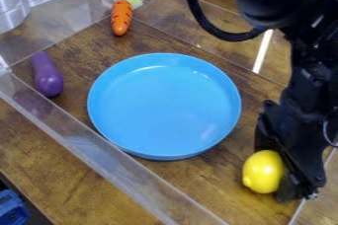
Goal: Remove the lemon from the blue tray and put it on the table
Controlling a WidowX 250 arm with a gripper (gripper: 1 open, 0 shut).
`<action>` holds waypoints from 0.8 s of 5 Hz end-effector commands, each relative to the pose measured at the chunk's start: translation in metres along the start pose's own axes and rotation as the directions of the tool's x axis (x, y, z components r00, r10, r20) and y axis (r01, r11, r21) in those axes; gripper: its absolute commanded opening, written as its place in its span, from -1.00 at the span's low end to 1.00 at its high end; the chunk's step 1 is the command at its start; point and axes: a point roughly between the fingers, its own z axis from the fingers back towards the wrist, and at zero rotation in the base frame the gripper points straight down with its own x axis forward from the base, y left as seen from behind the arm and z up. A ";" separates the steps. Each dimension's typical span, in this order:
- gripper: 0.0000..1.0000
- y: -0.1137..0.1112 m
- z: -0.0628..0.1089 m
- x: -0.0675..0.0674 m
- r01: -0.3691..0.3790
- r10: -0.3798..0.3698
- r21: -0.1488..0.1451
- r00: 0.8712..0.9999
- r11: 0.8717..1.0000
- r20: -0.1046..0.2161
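Note:
The lemon (263, 173), small and bright yellow, lies on the dark wood table (79, 66), just outside the lower-right rim of the blue tray (165, 103). The tray holds nothing. My black gripper (288, 175) points straight down over the lemon's right side. Its fingers straddle the fruit and look spread apart, standing open. The fingertips are partly hidden behind the lemon and the gripper's own body.
An orange carrot (122, 16) lies at the back of the table and a purple eggplant (47, 74) to the left of the tray. Clear plastic walls (93, 150) run along the front and left edges. The arm's cable loops above at the top right.

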 end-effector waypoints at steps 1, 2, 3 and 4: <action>-1.00 0.008 0.013 0.002 -0.028 0.028 0.012 0.999 1.000 0.031; 1.00 0.009 0.015 0.001 -0.049 0.049 0.010 0.998 0.999 0.039; 1.00 0.010 0.018 0.001 -0.068 0.067 0.007 0.997 0.998 0.046; 1.00 0.010 0.020 0.000 -0.082 0.082 0.003 0.995 0.997 0.050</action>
